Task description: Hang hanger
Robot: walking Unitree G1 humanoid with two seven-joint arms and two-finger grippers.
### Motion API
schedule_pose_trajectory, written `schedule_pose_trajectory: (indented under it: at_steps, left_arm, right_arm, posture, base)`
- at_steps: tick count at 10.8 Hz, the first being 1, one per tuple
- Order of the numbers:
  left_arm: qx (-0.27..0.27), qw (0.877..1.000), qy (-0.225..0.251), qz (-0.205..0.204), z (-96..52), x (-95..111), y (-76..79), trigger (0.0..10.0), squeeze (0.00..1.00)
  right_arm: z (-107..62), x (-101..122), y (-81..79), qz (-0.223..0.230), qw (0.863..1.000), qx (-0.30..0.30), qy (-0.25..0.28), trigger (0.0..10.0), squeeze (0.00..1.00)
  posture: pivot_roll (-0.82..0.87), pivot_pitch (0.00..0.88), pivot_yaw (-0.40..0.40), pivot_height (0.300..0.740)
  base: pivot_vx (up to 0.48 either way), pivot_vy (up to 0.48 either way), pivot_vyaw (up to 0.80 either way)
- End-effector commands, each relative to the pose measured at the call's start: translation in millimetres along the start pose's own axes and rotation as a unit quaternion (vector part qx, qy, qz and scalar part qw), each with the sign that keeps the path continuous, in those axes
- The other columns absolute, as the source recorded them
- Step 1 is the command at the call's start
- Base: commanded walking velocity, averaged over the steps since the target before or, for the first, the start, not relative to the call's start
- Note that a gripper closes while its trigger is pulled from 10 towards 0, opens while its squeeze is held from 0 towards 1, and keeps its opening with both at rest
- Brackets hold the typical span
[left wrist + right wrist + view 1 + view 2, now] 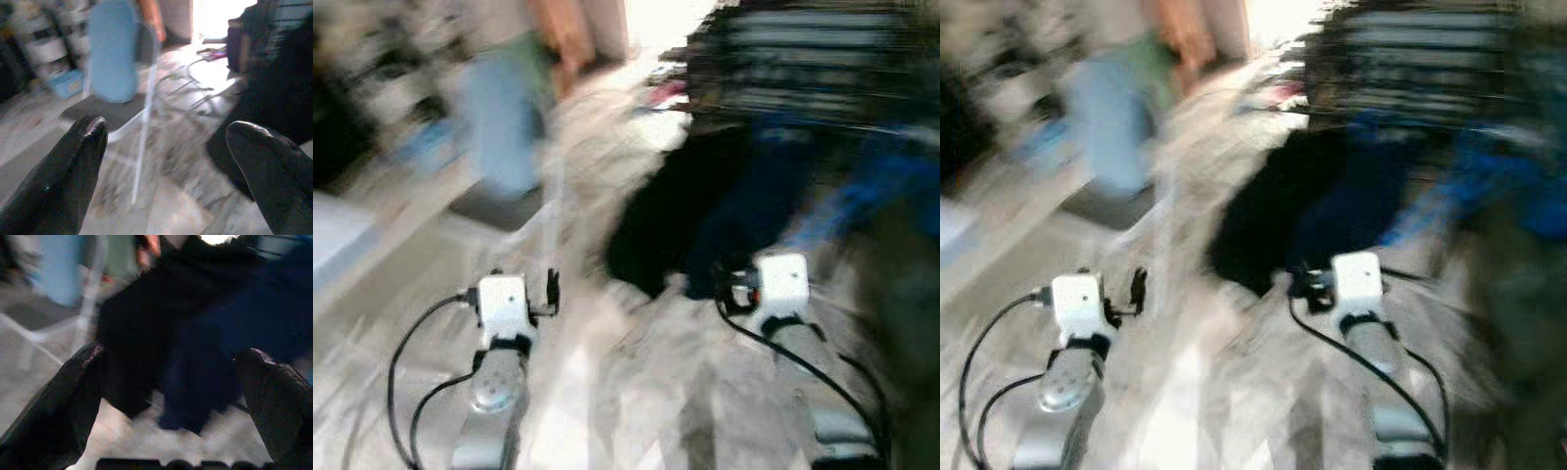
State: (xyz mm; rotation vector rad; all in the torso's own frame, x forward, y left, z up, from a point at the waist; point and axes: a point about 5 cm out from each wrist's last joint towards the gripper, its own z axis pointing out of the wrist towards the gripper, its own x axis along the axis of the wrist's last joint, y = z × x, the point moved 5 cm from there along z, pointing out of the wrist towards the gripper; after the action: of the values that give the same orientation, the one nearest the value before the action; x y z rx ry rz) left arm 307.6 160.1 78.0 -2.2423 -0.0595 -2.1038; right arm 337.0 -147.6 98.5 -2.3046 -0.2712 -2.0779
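Observation:
Everything is smeared by motion. Dark clothes (pixel 705 225) hang low ahead on the right, black beside navy blue (pixel 205 357), with a striped garment (pixel 803 59) above them. My right gripper (pixel 173 352) is open just in front of these clothes, with nothing between its fingers. My left gripper (pixel 166 127) is also open and holds nothing; it points towards a white-framed chair (pixel 102 110) with a light blue cloth (pixel 112 54) over its back. Both wrists reach forward over the floor in the eye views.
A person's arm (pixel 563 34) shows at the top near the chair. Shelves with containers (pixel 44 44) and a blue bin (pixel 68 83) stand at the back left. A white wire rack (pixel 200 93) lies on the marbled floor (pixel 636 392) near a bright doorway (pixel 666 20).

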Motion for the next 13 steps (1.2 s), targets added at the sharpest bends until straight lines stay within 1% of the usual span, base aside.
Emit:
schedule_pose_trajectory:
  at_steps: [1, 5, 8, 12, 13]
  left_arm:
    - [0.007, 1.000, 0.001, 0.002, 1.4, 2.2, -3.7, 10.0, 0.00]
    - [0.013, 1.000, 0.001, 0.001, 2.8, 3.1, -4.1, 10.0, 0.00]
    - [0.017, 1.000, -0.002, 0.002, 1.6, -0.4, -6.2, 10.0, 0.00]
    - [0.010, 1.000, 0.001, 0.006, 4.2, 1.3, -4.7, 10.0, 0.00]
    - [0.009, 1.000, 0.001, 0.009, 5.2, 0.6, -5.1, 10.0, 0.00]
  right_arm:
    - [0.5, 5.0, -4.7, -0.002, 1.000, 0.012, 0.007, 10.0, 0.00]
    - [2.6, 7.4, -11.1, -0.004, 1.000, 0.027, 0.008, 10.0, 0.00]
    - [2.2, 7.2, -12.3, -0.007, 0.999, 0.032, 0.009, 10.0, 0.00]
    - [3.3, 8.0, -14.4, -0.009, 0.999, 0.035, 0.010, 10.0, 0.00]
    - [4.6, 8.0, -14.7, -0.003, 0.999, 0.033, 0.011, 10.0, 0.00]
  posture:
    - [-0.12, 0.000, 0.109, 0.740]
    - [-0.12, 0.000, 0.107, 0.740]
    - [-0.12, 0.000, 0.108, 0.740]
    - [-0.13, 0.000, 0.115, 0.740]
    - [-0.12, 0.000, 0.119, 0.740]
  base:
    - [0.000, 0.000, 0.80]
    - [0.000, 0.000, 0.80]
    - [0.000, 0.000, 0.80]
    - [0.000, 0.000, 0.80]
    - [0.000, 0.000, 0.80]
